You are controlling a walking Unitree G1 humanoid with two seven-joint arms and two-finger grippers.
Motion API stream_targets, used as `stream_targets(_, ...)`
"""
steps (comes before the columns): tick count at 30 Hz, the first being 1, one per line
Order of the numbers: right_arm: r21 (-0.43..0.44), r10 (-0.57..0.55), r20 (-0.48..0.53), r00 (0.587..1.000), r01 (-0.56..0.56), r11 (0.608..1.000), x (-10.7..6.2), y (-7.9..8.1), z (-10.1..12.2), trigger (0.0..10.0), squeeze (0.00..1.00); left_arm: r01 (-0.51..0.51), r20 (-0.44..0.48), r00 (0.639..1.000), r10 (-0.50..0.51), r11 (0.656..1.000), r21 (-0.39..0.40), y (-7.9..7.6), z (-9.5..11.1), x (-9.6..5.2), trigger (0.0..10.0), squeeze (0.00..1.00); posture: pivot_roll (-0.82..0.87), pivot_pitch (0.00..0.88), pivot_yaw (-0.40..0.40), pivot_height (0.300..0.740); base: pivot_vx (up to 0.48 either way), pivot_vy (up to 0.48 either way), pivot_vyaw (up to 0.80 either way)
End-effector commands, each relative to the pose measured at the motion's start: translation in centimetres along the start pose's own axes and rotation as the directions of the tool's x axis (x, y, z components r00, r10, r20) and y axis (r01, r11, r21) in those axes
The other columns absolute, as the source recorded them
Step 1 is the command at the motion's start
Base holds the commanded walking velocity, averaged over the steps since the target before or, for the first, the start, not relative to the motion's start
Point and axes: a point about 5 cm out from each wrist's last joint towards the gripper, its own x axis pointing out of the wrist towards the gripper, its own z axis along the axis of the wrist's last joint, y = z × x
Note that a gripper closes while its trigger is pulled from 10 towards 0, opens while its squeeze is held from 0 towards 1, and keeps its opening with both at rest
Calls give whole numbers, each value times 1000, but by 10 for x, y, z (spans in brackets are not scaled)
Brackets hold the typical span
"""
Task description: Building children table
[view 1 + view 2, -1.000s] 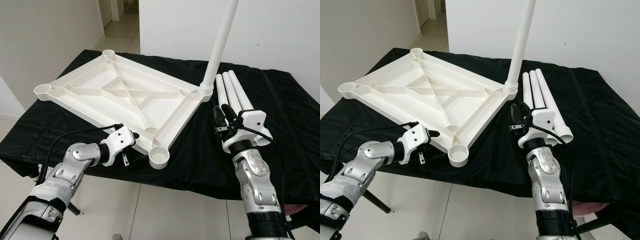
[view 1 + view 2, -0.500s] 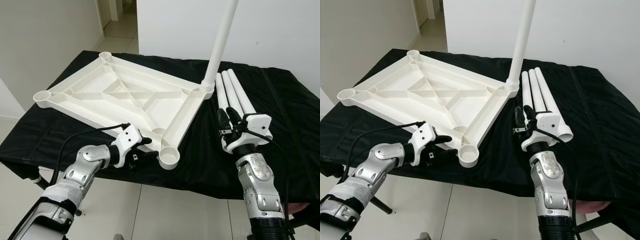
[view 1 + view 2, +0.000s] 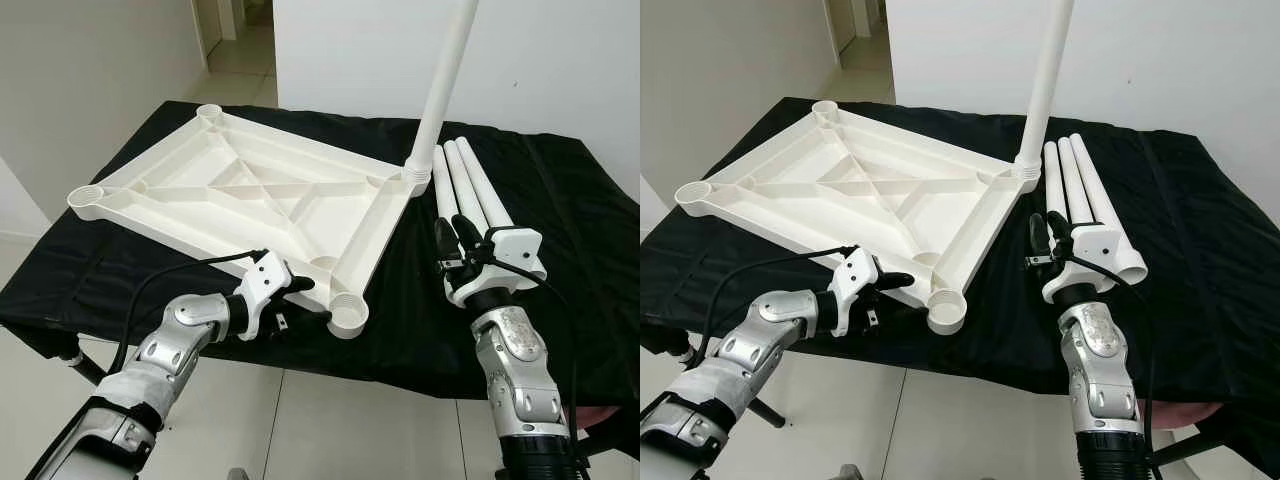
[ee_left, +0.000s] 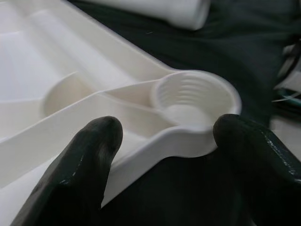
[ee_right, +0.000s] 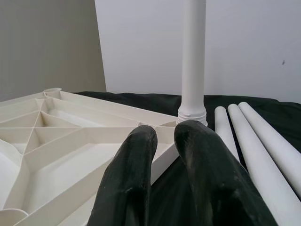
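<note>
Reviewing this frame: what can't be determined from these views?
- Top of the screwed-in leg: cut off by the upper edge in both eye views.
- Left gripper contact with the tabletop: its fingers straddle the corner socket, but touch is unclear.
- Near ends of the three loose legs: hidden behind the right gripper.

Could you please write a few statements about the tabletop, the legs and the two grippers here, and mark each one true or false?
1. One leg stands upright in a corner socket of the upturned tabletop. True.
2. Five loose legs lie on the black cloth. False: three loose legs lie side by side on the black cloth.
3. The left gripper has its fingers open on either side of the near corner socket. True.
4. The right gripper is shut on a loose leg. False: its fingers are close together and hold nothing.
5. The tabletop lies on bare floor. False: it lies on the cloth.
</note>
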Motion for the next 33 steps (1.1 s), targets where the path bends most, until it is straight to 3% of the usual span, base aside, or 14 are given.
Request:
stream_targets(1,1,2,-8,1000,-2,1000,-1,1,0,10000,0,20,21,1000,-19,998,-57,2,1,0,10000,0,-133,37,36,740,0,0,0)
stream_targets(5,3,0,-11,1000,0,1000,-2,2,-1,10000,0,-49,111,992,62,992,-116,13,10,-2,10000,0,-132,37,35,740,0,0,0)
stream_targets(8,6,-1,-13,1000,2,1000,-2,2,-1,10000,0,-142,210,961,182,971,-190,25,21,-4,10000,0,-131,35,34,740,0,0,0)
stream_targets(13,4,-1,-13,1000,1,1000,-2,1,-2,10000,0,-197,222,944,245,956,-215,29,22,-4,10000,0,-133,33,32,740,0,0,0)
stream_targets(19,0,1,-11,1000,-1,1000,0,-1,0,10000,0,-173,168,966,196,974,-143,28,18,-3,10000,0,-129,36,24,740,0,0,0)
stream_targets(22,-4,6,-15,1000,-7,1000,-1,-1,0,10000,0,-95,69,993,99,994,-56,26,12,-6,10000,0,-129,45,20,740,0,0,0)
stream_targets(28,-5,5,-17,1000,-5,1000,-3,-2,1,10000,0,-3,-56,998,4,1000,31,24,5,-12,10000,0,-131,49,21,740,0,0,0)
stream_targets(33,-6,4,-18,1000,-4,1000,-4,-3,1,10000,0,27,-95,995,-24,999,30,25,2,-14,10000,0,-132,52,22,740,0,0,0)
